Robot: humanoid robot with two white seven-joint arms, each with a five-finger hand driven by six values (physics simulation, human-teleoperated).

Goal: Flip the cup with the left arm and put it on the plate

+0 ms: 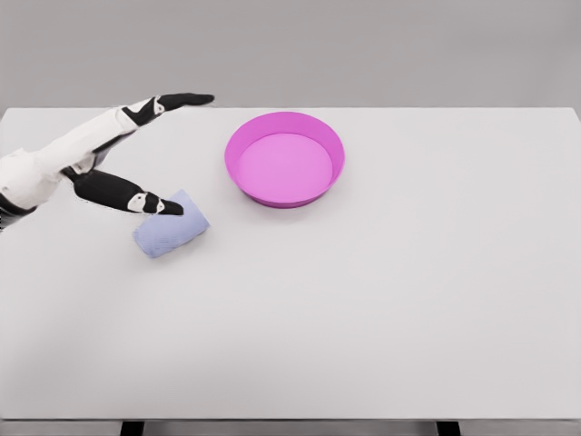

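Note:
A pale blue cup (171, 225) lies on its side on the white table, left of the middle. My left hand (168, 154) comes in from the left with its fingers spread wide. The thumb tip (162, 207) hovers over the cup's upper side, while the long fingers (182, 100) point away toward the far edge, well above the cup. Nothing is grasped. A magenta plate (285, 159) with a raised rim stands upright to the right of the cup, a short gap between them.
The white table (381, 309) stretches wide to the right and toward the front edge. Grey wall fills the background.

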